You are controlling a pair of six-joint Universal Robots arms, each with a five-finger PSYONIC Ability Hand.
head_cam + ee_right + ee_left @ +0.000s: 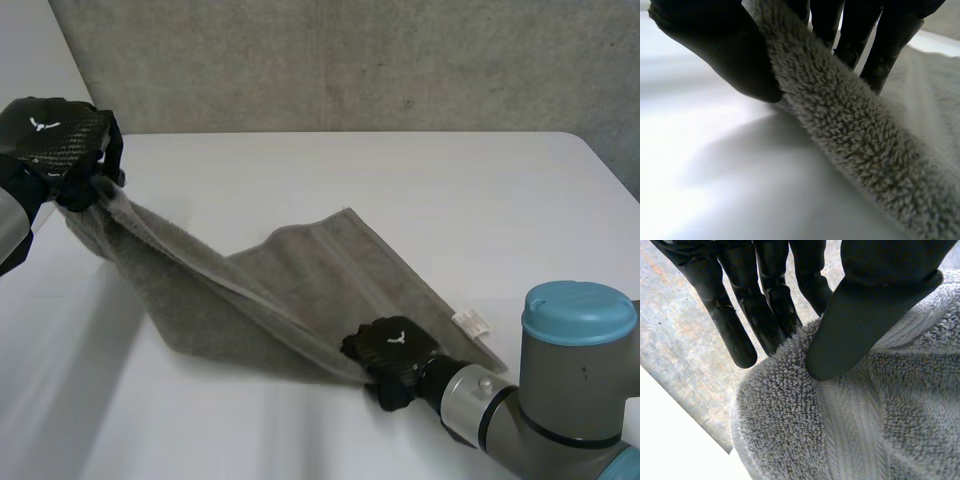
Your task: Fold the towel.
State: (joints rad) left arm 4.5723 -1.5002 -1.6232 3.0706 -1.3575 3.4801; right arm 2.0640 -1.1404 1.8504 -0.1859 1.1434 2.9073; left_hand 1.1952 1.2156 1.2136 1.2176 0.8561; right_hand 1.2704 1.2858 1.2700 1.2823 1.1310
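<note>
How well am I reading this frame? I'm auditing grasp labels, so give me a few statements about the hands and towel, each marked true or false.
1. The left hand pinches the towel between thumb and fingers. True.
2. The right hand is open and off the towel. False: it pinches the towel's near edge.
3. The towel lies flat on the table. False: the left hand holds one end raised, so the cloth stretches between the hands.
4. A white label sits at the towel's edge near the right hand. True.

One towel (300, 290), one table (400, 180), one small label (472, 323), and two hands: left hand (55, 140) and right hand (393, 355).
</note>
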